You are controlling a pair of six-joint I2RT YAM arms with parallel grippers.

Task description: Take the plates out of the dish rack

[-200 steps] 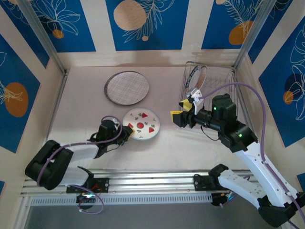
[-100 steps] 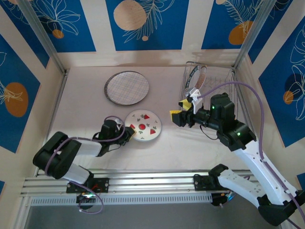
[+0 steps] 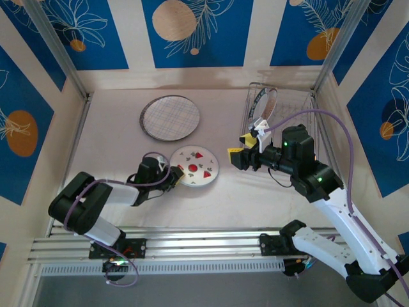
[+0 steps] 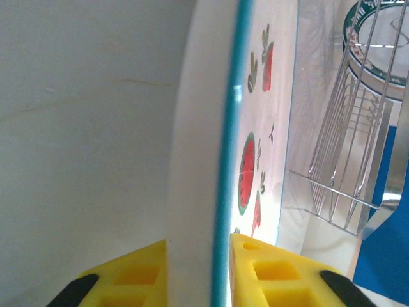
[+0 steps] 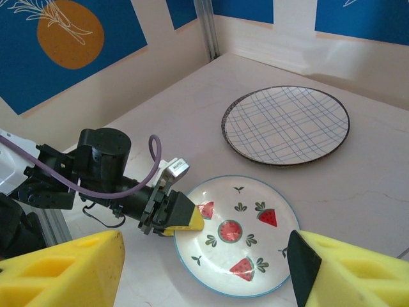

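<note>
Left hand (image 3: 170,178), grasping the near-left rim of the fruit plate (image 3: 200,167), has slid it rightward, flat on the desk (image 3: 115,144); letting go looks next. Right hand (image 3: 242,148), released and empty, waits beside the dish rack (image 3: 300,116), where a racked plate (image 3: 266,102) remains.

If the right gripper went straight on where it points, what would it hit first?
The right gripper would probably pass well above the fruit plate, toward the left side of the cell, though what it would hit first there is hard to judge.

I operate in a laboratory test cell: my counter (image 3: 108,128) is enclosed by printed blue panels (image 3: 217,38), aluminium posts (image 3: 56,51) and a base rail (image 3: 204,240).
</note>
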